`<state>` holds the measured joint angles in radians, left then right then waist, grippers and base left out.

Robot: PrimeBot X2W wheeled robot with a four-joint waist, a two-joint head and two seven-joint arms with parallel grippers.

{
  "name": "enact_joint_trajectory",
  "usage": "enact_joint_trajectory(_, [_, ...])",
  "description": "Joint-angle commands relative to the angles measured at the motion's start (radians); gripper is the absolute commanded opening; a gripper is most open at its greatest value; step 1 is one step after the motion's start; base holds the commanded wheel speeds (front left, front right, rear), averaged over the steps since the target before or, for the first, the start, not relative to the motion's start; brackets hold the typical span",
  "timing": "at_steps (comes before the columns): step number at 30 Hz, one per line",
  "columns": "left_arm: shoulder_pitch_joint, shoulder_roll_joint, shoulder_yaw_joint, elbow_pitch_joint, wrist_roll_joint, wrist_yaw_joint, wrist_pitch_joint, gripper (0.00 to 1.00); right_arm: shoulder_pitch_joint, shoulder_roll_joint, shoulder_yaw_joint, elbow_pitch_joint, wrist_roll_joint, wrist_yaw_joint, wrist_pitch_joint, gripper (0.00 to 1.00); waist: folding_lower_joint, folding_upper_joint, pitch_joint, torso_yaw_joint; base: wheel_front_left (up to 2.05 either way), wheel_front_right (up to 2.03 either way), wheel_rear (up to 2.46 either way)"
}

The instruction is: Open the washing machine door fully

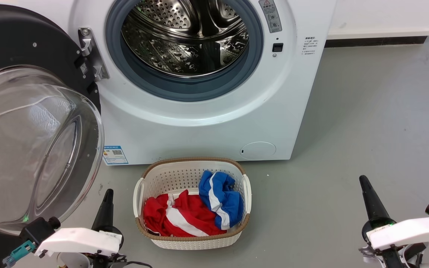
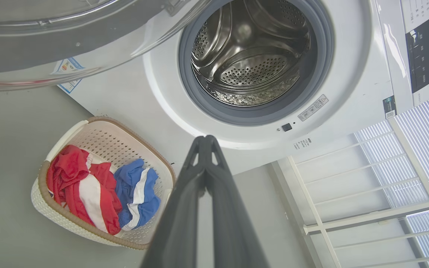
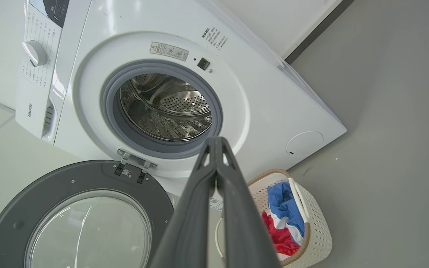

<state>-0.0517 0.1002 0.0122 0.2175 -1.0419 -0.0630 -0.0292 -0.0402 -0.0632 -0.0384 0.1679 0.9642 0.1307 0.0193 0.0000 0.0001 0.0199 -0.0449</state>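
Grey smooth floor [image 1: 367, 123], white wall with a dark baseboard [image 1: 378, 40] at upper right of head view. The washing machine [image 1: 199, 126] stands on the floor at top centre, with a blue label sticker [image 1: 115, 155] and a round cap [image 1: 258, 150] low on its front. The washing machine door [image 1: 9, 44] is swung wide open at frame left on its hinge [image 1: 91, 56], its glass bowl [image 1: 32, 149] bulging toward the camera. The steel drum [image 1: 184, 41] behind the grey gasket [image 1: 184, 89] looks empty.

White laundry basket [image 1: 190, 168] with a brown rim sits on the floor just in front of the machine, bottom centre. It holds a red-and-white garment [image 1: 177, 217] and a blue-and-white garment [image 1: 220, 197] lying against each other.

Left gripper [image 1: 108, 193] at lower left, near the bowl. Right gripper [image 1: 363, 181] at lower right, over bare floor. Both have their jaws closed, tips together, holding nothing.
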Motion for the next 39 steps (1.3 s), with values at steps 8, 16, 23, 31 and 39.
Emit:
enact_joint_trajectory(8, [-0.032,-0.006,0.021,-0.003,-0.095,-0.016,0.024,0.00,-0.032,-0.006,-0.010,0.006,0.112,0.000,0.014,0.00,0.0000,-0.0001,-0.002,0.005,0.00,0.00,0.00])
enact_joint_trajectory(16, [-0.038,-0.013,0.035,0.002,-0.170,-0.025,0.043,0.00,-0.038,-0.006,-0.017,0.017,0.199,0.000,0.024,0.00,0.0000,-0.0001,-0.004,0.010,0.00,0.00,0.00])
enact_joint_trajectory(23, [-0.043,-0.020,0.046,0.006,-0.232,-0.032,0.059,0.00,-0.045,-0.005,-0.024,0.026,0.271,0.000,0.032,0.00,0.0000,-0.0001,-0.005,0.014,0.00,0.00,0.00])
enact_joint_trajectory(31, [-0.047,-0.026,0.056,0.011,-0.298,-0.039,0.076,0.00,-0.052,-0.005,-0.031,0.036,0.349,0.000,0.042,0.00,0.0000,-0.0001,-0.007,0.019,0.00,0.00,0.00])
enact_joint_trajectory(39, [-0.050,-0.031,0.069,0.015,-0.360,-0.047,0.092,0.00,-0.055,-0.004,-0.037,0.045,0.419,0.000,0.051,0.00,0.0000,-0.0001,-0.009,0.025,0.00,0.00,0.00])
